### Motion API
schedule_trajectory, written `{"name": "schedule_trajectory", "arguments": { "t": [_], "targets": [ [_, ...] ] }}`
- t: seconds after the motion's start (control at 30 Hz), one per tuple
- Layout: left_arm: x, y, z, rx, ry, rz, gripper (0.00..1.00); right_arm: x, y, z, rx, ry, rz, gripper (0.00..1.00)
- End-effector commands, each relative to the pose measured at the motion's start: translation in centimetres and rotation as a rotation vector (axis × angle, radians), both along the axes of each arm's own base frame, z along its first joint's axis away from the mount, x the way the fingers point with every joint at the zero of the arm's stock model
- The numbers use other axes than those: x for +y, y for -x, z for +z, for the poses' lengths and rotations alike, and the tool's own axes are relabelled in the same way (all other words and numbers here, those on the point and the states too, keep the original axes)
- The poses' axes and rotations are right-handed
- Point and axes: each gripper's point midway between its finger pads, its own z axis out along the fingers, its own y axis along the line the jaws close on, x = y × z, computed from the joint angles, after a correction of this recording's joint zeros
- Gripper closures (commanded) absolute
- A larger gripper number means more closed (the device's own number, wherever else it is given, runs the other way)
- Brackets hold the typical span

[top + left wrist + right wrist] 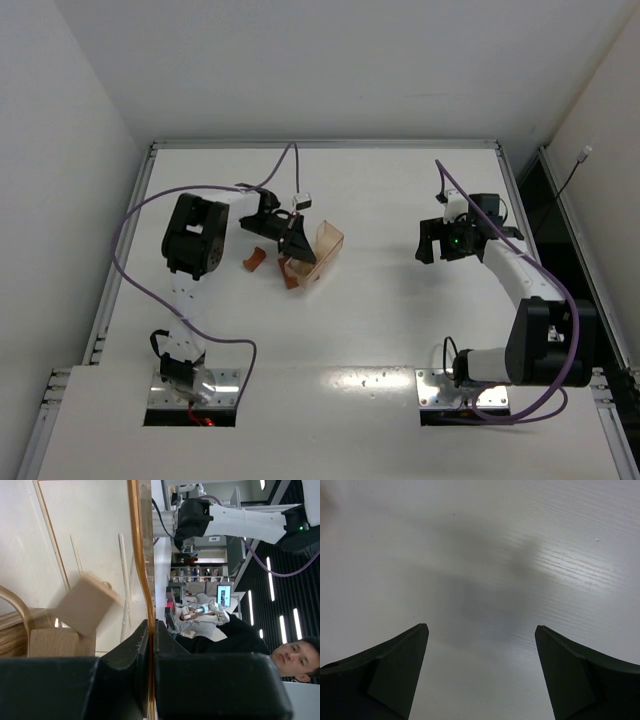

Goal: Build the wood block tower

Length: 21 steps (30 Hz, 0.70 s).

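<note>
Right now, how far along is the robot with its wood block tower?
Done: nothing is stacked yet. In hand: the left gripper is shut on the wall of the amber box, which looks tipped, with tan blocks inside and reddish-brown pieces lying on the table beside it. The right gripper hangs open over the table, holding nothing. Left: all the stacking.
</note>
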Motion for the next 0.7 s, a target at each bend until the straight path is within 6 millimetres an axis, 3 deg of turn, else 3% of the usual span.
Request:
{"name": "schedule_trajectory", "arguments": {
  "t": [0.0, 0.1, 0.2, 0.27, 0.33, 0.37, 0.4, 0.47, 0.5, 0.57, 0.67],
  "targets": [
    [-0.3, -1.9, 5.7, -0.058, 0.2, 0.038, 1.0, 0.5, -1.2, 1.3, -0.055, -0.026, 0.012, 0.15],
    [0.9, -4.3, 6.1, -0.047, 0.194, 0.083, 1.0, 0.5, -1.0, 1.2, -0.061, -0.026, 0.012, 0.15],
    [3.6, -7.3, 6.2, -0.084, 0.199, 0.164, 1.0, 0.4, -0.9, 1.1, -0.051, -0.019, 0.006, 0.15],
    [4.6, -7.6, 5.7, -0.046, 0.189, 0.192, 1.0, 0.4, -0.9, 1.2, -0.065, -0.018, 0.006, 0.15],
    [3.9, -6.0, 4.8, 0.011, 0.177, 0.174, 1.0, 0.5, -0.8, 0.7, -0.058, -0.026, 0.012, 0.15],
    [2.6, -3.5, 3.8, 0.079, 0.16, 0.134, 1.0, 0.5, -0.8, 0.3, -0.043, -0.027, 0.011, 0.15],
    [2.2, -2.9, 3.8, 0.065, 0.163, 0.115, 1.0, 0.6, -1.2, 0.8, -0.055, -0.031, 0.005, 0.15],
    [2.0, -3.6, 4.9, 0.025, 0.174, 0.11, 1.0, 0.5, -1.3, 0.8, -0.037, -0.032, 0.004, 0.15],
    [3.6, -6.5, 6.4, -0.038, 0.188, 0.16, 1.0, 0.5, -1.6, 1.2, -0.047, -0.032, 0.004, 0.15],
    [4.2, -7.5, 7.1, -0.053, 0.191, 0.178, 1.0, 0.6, -1.2, 1.3, -0.052, -0.031, 0.005, 0.15],
    [0.9, -2.0, 6.0, 0.016, 0.177, 0.07, 1.0, 0.6, -1.0, 1.1, -0.058, -0.031, 0.005, 0.15]
  ]
}}
